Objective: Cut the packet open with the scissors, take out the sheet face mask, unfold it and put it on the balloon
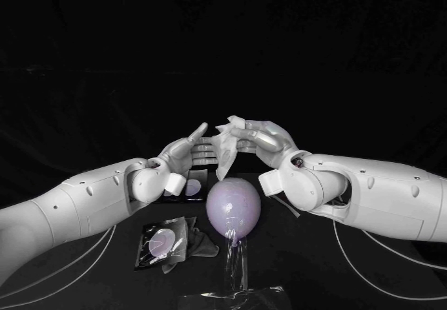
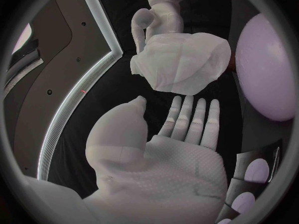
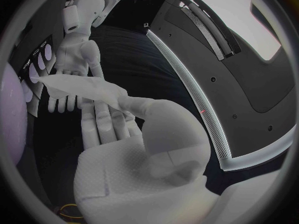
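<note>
Black tabletop (image 1: 298, 258) against dark surroundings, lilac balloon (image 1: 231, 208) at its middle, dark packet (image 1: 163, 244) toward its near left corner, right hand (image 1: 265, 139) pinching the sheet mask (image 1: 223, 155) above the balloon, left hand (image 1: 187, 154) beside it, empty, fingers straight.

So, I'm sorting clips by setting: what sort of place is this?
Likely a robotics lab or demo bench: a black table, the right hand holding a sheet face mask near a balloon, packets lying alongside.

Head: above, looking down on the worktop (image 1: 316, 274).
Left wrist: close behind left robot hand (image 2: 181, 152), facing sheet mask (image 2: 181, 62).
Right wrist: close behind right robot hand (image 3: 124, 157).
Shared: sheet mask, balloon (image 1: 231, 206).
</note>
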Action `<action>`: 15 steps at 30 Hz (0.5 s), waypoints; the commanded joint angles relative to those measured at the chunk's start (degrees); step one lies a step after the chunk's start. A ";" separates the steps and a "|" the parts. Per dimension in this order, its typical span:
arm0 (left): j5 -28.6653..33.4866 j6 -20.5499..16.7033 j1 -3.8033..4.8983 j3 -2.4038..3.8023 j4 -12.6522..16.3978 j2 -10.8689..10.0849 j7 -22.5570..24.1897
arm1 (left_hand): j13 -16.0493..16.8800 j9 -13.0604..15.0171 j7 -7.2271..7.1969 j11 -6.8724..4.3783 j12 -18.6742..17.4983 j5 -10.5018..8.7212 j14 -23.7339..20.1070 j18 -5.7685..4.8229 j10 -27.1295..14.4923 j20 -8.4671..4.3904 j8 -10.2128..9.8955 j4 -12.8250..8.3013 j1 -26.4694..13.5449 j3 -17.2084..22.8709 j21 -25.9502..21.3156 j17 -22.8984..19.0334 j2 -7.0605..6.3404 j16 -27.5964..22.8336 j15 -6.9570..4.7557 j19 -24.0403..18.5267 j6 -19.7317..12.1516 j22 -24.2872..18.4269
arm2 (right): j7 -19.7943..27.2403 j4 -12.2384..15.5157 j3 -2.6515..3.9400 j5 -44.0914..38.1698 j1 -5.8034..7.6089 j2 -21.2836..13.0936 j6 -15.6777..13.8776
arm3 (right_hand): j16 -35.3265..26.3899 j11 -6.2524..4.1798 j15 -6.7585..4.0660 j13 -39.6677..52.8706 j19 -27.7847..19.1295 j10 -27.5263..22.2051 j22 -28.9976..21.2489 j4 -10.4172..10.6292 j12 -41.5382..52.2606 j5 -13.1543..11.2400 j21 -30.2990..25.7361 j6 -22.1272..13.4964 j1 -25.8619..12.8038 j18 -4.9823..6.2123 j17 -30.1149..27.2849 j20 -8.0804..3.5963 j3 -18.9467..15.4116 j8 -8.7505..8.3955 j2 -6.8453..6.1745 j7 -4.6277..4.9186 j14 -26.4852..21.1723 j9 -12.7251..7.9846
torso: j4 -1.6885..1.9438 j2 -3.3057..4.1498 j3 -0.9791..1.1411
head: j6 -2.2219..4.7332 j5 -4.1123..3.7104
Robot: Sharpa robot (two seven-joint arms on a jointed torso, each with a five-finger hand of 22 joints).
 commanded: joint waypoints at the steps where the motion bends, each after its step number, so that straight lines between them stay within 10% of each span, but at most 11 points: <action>1: 3.77 5.87 -0.14 0.09 -0.60 0.71 -0.41 | 0.03 -0.17 4.65 1.10 -0.31 -0.24 0.74 -0.92 -0.16 0.03 -0.01 0.01 -2.36 -1.18 -0.34 -0.06 1.16 -0.50 -0.04 -0.13 -0.65 -0.24 | 0.44 0.53 0.07 -0.15 0.04 -0.14 1.44 | -0.39 0.14 -0.19 -0.01 0.40 0.34 -0.04 -0.22 0.28 0.28 -0.01 -0.08 0.50 0.61 -0.05 -0.14 0.19 0.11 0.22 2.23 0.15 0.10 | -0.05 0.11 -0.05 | -0.07 -0.09; 15: 4.48 13.63 -0.81 0.08 -0.68 0.95 -3.63 | 0.46 0.25 3.53 -1.01 2.61 -0.26 17.67 5.23 10.71 -0.22 5.16 -0.05 -4.96 -9.02 3.32 2.69 6.37 3.99 -3.54 16.07 7.20 0.63 | 0.45 1.17 0.13 -0.20 0.19 -0.80 1.46 | -0.41 0.14 -0.19 -0.01 0.41 0.35 -0.06 -0.23 0.28 0.28 0.00 -0.09 0.51 0.61 -0.06 -0.14 0.20 0.13 0.24 2.24 0.17 0.07 | 0.01 0.00 -0.07 | -0.56 -0.39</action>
